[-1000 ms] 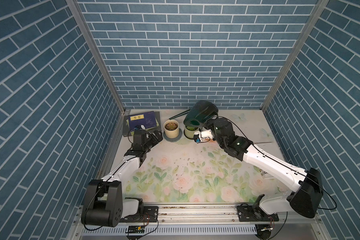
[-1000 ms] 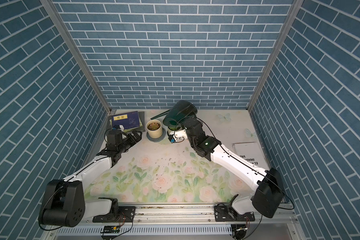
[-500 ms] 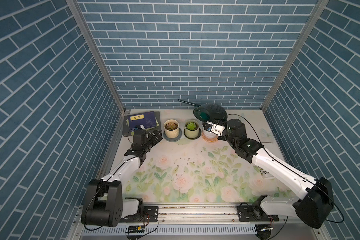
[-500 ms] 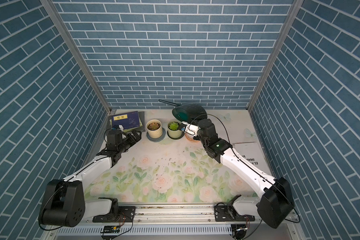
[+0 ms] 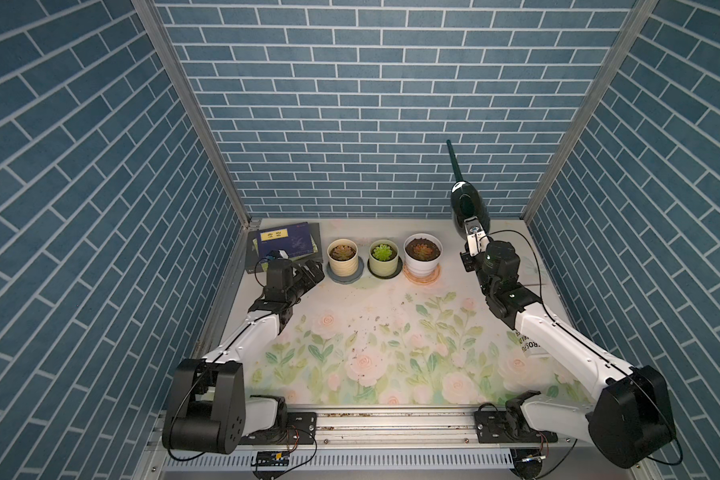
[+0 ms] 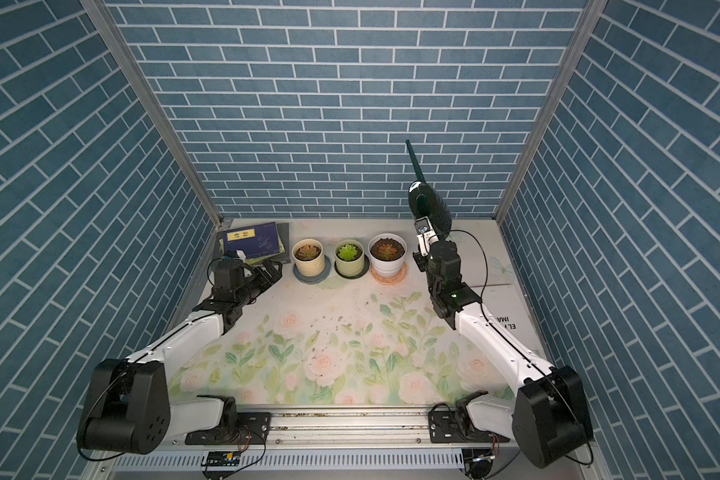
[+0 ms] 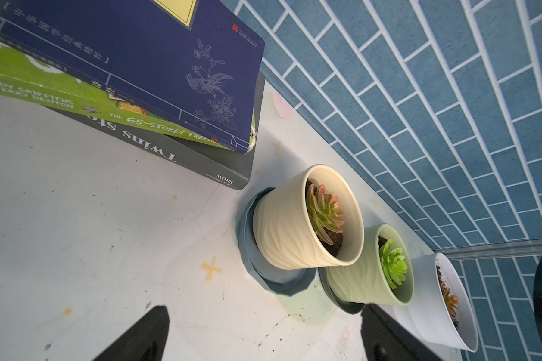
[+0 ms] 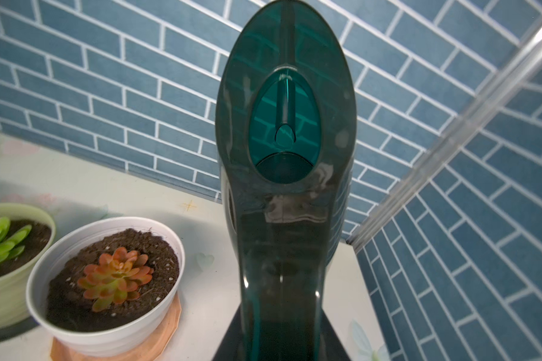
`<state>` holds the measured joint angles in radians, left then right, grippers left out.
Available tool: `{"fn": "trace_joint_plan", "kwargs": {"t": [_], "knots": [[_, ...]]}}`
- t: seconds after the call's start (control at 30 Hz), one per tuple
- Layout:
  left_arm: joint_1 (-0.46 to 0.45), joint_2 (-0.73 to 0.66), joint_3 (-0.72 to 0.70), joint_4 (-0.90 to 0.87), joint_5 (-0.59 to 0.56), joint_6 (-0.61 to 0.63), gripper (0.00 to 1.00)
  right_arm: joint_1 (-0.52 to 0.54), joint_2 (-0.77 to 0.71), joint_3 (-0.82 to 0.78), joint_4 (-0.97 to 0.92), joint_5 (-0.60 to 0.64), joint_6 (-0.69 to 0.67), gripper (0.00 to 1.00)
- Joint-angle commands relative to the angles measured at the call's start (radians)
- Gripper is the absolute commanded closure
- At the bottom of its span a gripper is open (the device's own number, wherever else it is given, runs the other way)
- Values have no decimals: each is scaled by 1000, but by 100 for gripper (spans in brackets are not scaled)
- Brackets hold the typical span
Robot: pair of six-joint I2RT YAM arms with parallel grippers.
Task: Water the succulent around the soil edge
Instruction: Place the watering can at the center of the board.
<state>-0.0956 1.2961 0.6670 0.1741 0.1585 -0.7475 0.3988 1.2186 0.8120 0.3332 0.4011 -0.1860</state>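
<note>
Dark green translucent watering can, upright near the table's back right corner, its thin spout pointing up along the back wall. The right gripper is clamped on its handle. A second earlier the can hung tipped over the green pot; now it is clear of all three pots, to the right of the white pot. The right arm reaches from the front right corner, wrist raised. The left gripper sits beside the books, jaws apart and empty.
</note>
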Motion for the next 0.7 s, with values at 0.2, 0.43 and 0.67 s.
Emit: {"fn": "trace_joint_plan", "kwargs": {"t": [0.2,0.43,0.67], "knots": [[10,-5,13,-11,-11,2,0,-109,-42,-197,270,-36,343,100],[9,-22,4,-18,-20,0,0,-151,-13,-338,414,-80,355,100],[9,-40,3,-33,-34,2,0,-174,52,-447,682,-204,333,100]]}}
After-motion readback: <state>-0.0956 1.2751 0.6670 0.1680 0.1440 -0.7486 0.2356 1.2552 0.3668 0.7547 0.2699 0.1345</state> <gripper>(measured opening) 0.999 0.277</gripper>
